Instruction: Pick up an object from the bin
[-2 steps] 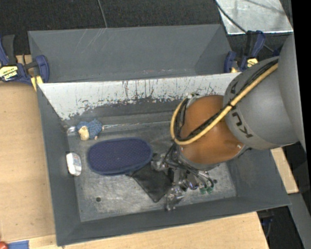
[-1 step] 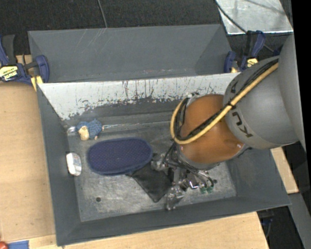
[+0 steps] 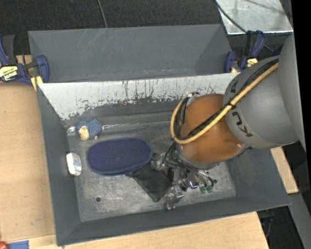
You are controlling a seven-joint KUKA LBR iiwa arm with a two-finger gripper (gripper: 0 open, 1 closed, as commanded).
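The arm reaches leftward, its pincer pointing down.

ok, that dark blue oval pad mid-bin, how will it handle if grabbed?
The dark blue oval pad looks soft and mesh-textured, so probably light and squashy. It lies flat, so unlikely to roll; a pinch at its rim may fold it. The dark flat piece at its lower edge might drag along.

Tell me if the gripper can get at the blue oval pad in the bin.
Probably yes: the blue oval pad lies bare just left of the gripper, with only a black piece between them.
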